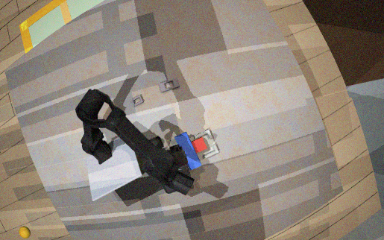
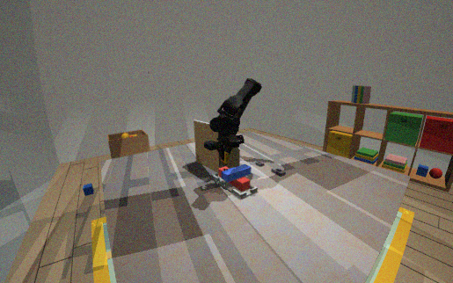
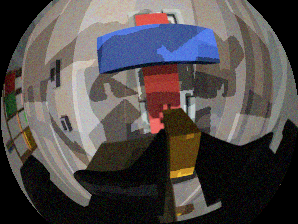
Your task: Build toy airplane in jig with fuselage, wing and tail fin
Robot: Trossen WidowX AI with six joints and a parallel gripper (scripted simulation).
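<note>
The red fuselage [image 1: 199, 144] [image 2: 241, 184] [image 3: 161, 82] lies in the pale grey cradle [image 1: 215, 150] [image 2: 244, 193] [image 3: 189, 102]. The blue wing [image 1: 188, 150] [image 2: 237, 172] [image 3: 157, 49] lies across the top of the fuselage; its tab and socket are hidden. My gripper [image 2: 226, 156] [image 3: 173, 131] is shut on the yellow tail fin [image 2: 226, 159] [image 3: 182, 131], which stands upright over the fuselage's tail end, behind the wing. Whether the fin's tab is in its socket cannot be told. In the top view the arm hides the fin.
Two small grey holders, one [image 1: 138, 100] [image 2: 259, 163] [image 3: 66, 123] nearer the arm and a larger one [image 1: 168, 85] [image 2: 278, 171] [image 3: 57, 73], stand to one side of the cradle. An upright board [image 1: 114, 175] [image 2: 204, 147] stands close behind the gripper.
</note>
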